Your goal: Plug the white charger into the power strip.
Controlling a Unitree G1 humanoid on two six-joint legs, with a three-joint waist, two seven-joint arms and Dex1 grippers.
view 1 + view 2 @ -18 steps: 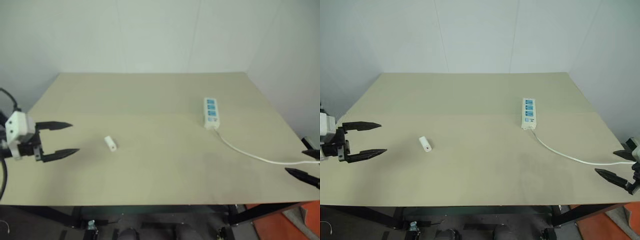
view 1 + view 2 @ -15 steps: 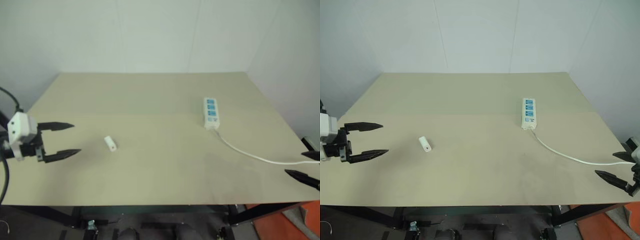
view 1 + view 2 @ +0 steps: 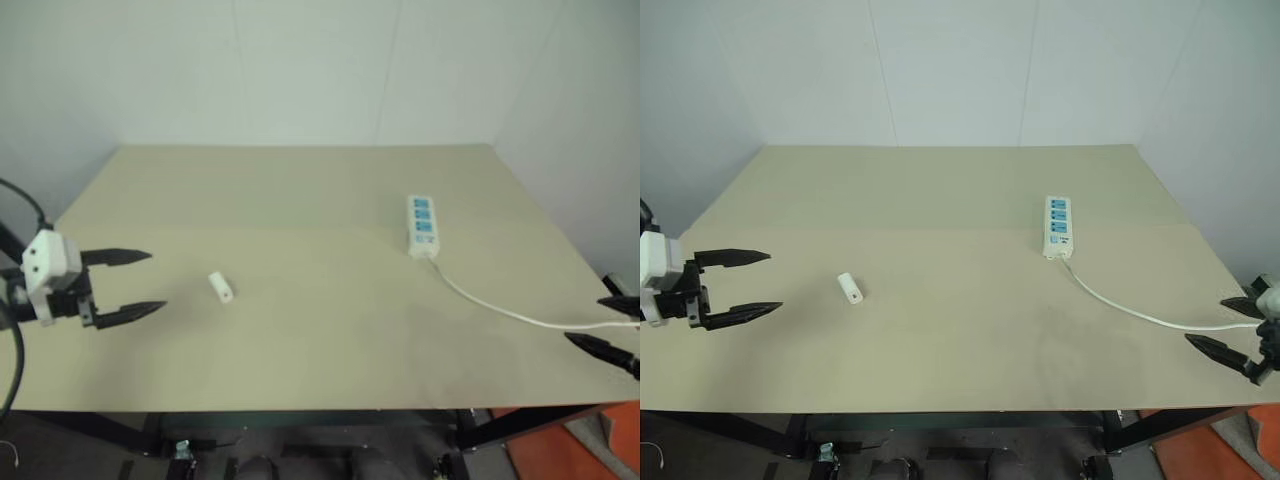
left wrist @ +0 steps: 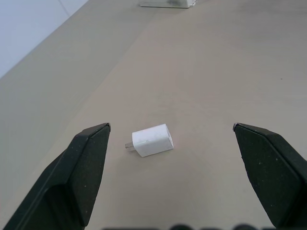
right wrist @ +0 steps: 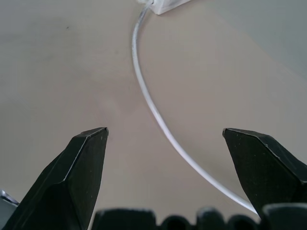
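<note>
One white charger (image 3: pixel 221 287) lies flat on the beige desk (image 3: pixel 300 190), left of centre, touching nothing else. Its long axis runs diagonally across the desk, from far-left to near-right. In the left wrist view its metal prongs (image 4: pixel 128 145) project from one short end, level with the desk surface; the prongs are too small to make out from the head views.

One power strip (image 3: pixel 423 226) lies on the right half of the desk, well apart from the charger. Its long axis runs front to back. Three blue-faced sockets sit in a row on its top. One thin white cord (image 3: pixel 500 308) leaves its near end and curves toward the desk's right edge, where the picture border cuts it off.

The left gripper (image 3: pixel 138 283) hangs over the left side of the desk, fingers spread wide and empty, pointing toward the charger, which sits a short way beyond the tips. The right gripper (image 3: pixel 1230 324) hangs at the near right corner, partly cut off by the frame, fingers likewise spread wide and empty, the cord passing below them.
</note>
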